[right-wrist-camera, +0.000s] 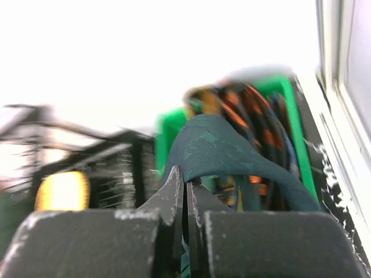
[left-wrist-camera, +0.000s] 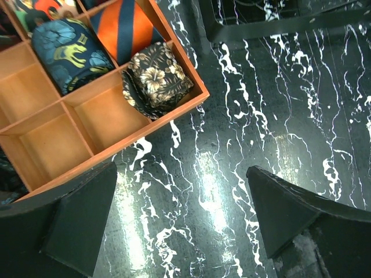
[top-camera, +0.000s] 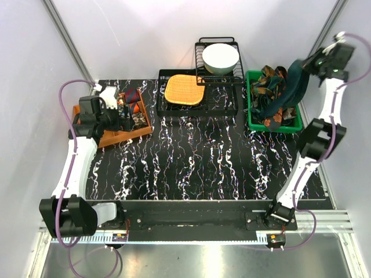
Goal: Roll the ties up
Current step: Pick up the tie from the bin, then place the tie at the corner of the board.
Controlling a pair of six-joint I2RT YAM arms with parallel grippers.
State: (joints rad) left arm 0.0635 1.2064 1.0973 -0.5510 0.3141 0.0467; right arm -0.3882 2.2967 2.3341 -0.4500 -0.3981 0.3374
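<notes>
My right gripper (top-camera: 305,65) is shut on the plain dark teal tie (top-camera: 293,87) and holds it high above the green bin (top-camera: 253,121). The tie hangs down into the bin's heap of patterned ties (top-camera: 271,107). In the right wrist view the teal tie (right-wrist-camera: 217,147) drapes over my closed fingers (right-wrist-camera: 173,194). My left gripper (top-camera: 119,119) is open and empty at the orange divided box (top-camera: 119,138). In the left wrist view the box (left-wrist-camera: 35,133) holds rolled ties: a floral one (left-wrist-camera: 156,78), a blue patterned one (left-wrist-camera: 69,52) and an orange-navy striped one (left-wrist-camera: 124,29).
A black wire tray (top-camera: 229,107) holds an orange woven mat (top-camera: 184,89) at the back middle. A black rack (top-camera: 200,58) with a white bowl (top-camera: 220,57) stands behind it. The dark marbled table (top-camera: 197,156) lies between the arms.
</notes>
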